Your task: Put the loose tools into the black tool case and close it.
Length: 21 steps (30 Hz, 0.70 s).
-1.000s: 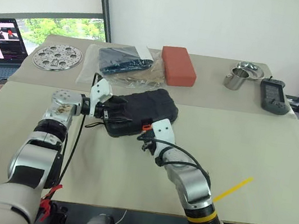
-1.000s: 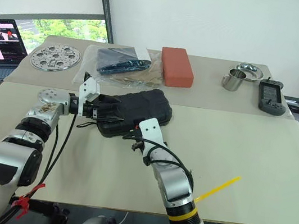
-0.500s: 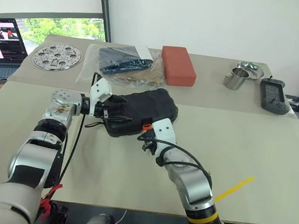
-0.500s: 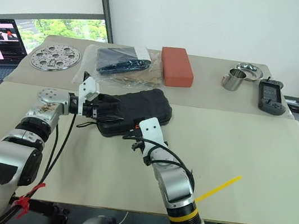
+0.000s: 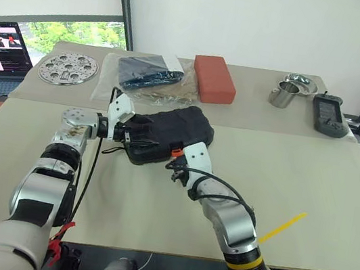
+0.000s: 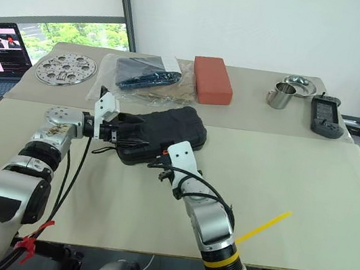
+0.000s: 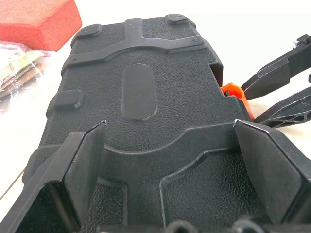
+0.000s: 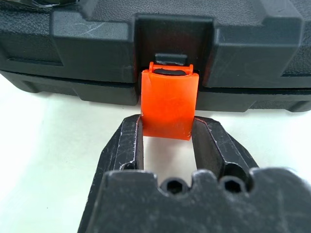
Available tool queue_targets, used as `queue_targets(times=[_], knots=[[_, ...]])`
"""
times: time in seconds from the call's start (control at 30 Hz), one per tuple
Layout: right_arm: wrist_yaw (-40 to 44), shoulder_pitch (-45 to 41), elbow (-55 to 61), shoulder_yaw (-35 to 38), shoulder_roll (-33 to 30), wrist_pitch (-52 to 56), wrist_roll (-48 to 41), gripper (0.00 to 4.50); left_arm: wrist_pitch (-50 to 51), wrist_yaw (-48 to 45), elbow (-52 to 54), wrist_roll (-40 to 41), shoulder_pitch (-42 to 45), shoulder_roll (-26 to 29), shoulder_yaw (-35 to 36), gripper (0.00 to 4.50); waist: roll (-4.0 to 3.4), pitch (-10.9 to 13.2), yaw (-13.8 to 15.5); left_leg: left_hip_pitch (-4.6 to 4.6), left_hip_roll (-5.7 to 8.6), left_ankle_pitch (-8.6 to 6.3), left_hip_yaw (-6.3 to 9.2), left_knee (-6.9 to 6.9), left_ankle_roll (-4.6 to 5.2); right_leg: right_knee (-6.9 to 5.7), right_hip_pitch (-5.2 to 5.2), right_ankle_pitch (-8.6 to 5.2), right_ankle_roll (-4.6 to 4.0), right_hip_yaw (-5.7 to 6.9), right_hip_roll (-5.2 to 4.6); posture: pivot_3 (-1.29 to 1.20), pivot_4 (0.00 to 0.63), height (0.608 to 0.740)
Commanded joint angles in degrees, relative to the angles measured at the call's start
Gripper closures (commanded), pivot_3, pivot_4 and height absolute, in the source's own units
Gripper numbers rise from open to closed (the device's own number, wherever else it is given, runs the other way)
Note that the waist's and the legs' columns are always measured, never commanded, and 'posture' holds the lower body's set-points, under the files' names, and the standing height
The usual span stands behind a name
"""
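Nearest, the right gripper (image 8: pixel 166 141) is pinching the orange latch (image 8: pixel 167 103) between its two fingers at the front edge of the black tool case (image 5: pixel 166 135). Just beyond, the case is lying closed on the near table (image 5: pixel 335 194), lid down over its base. At its left end the left gripper (image 5: pixel 131 134) is spreading its fingers wide around the ribbed shell. Farther back, a red-orange block (image 5: pixel 213 79), a plastic bag (image 5: pixel 150 74), a perforated metal disc (image 5: pixel 68 68), a steel cup (image 5: pixel 283 95) and a dark handheld device (image 5: pixel 327 114) are sitting on the far table.
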<state>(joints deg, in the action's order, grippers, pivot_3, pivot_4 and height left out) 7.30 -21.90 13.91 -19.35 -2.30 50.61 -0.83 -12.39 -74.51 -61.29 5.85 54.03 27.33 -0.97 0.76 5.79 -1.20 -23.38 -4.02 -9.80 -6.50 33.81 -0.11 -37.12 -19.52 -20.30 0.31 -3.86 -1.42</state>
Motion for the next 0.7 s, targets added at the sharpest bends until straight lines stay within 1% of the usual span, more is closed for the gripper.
queue_targets(times=[0.03, 0.4, 0.7], knots=[[0.5, -1.8, 6.0, 0.8, 0.6, -1.5, -0.1, 3.33, -0.8, 0.2, -0.1, -0.9, 0.5, 0.4, -0.2, 0.0, 0.0, 0.0, 0.0, 0.0, 0.0, 0.0, 0.0, 0.0, 0.0, 0.0, 0.0, 0.0, 0.0, 0.0, 0.0, 0.0, 0.15, 0.74], [1.1, -2.0, 6.7, 1.1, 1.0, -2.4, -0.6, 3.33, -0.9, 0.3, 0.0, -0.9, 0.2, 0.3, -0.2, 0.0, 0.0, 0.0, -0.1, 0.0, 0.0, 0.0, 0.0, -0.01, 0.0, -0.01, -0.02, 0.0, 0.0, 0.0, 0.0, 0.0, 0.15, 0.74], [1.0, -3.5, 3.3, 2.0, 1.5, -3.0, -0.4, 3.33, -1.0, 0.5, 0.0, -1.0, 0.2, 0.2, -0.2, 0.0, 0.0, 0.0, -0.1, 0.0, 0.0, 0.0, 0.0, -0.01, 0.0, -0.01, -0.02, 0.0, 0.0, 0.0, 0.0, 0.0, 0.15, 0.74]])
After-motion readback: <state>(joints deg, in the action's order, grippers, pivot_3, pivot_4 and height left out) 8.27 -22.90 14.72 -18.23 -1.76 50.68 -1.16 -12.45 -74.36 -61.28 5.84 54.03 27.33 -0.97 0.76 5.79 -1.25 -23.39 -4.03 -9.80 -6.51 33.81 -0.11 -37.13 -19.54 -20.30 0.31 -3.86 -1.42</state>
